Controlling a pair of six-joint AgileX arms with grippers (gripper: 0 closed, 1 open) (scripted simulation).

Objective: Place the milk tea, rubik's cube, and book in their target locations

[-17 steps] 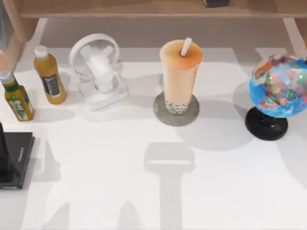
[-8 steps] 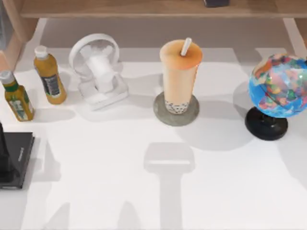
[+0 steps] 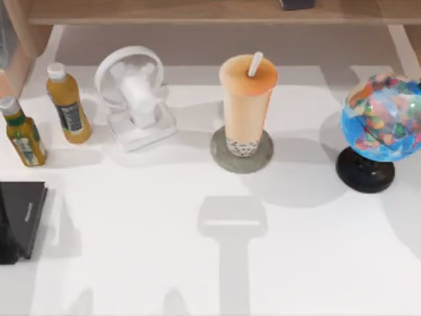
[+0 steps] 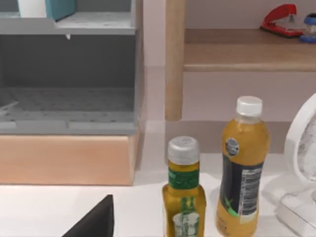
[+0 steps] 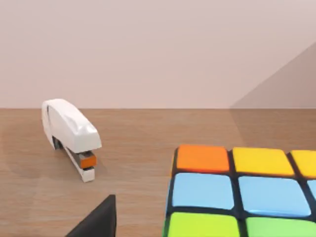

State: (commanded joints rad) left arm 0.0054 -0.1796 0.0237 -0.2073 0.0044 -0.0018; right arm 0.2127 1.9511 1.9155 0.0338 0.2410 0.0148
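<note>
The milk tea (image 3: 247, 102) stands upright on a grey coaster (image 3: 242, 151) mid-table, between the white fan (image 3: 133, 95) and the globe (image 3: 381, 118). In my right wrist view the rubik's cube (image 5: 242, 190) sits close up on a wooden shelf (image 5: 128, 148), near a white stapler (image 5: 69, 136). I judge the cube placement is in hand; I cannot tell either gripper's finger state. Next I'd confirm it rests flat, then back away.

Bright, even light; soft shadows
</note>
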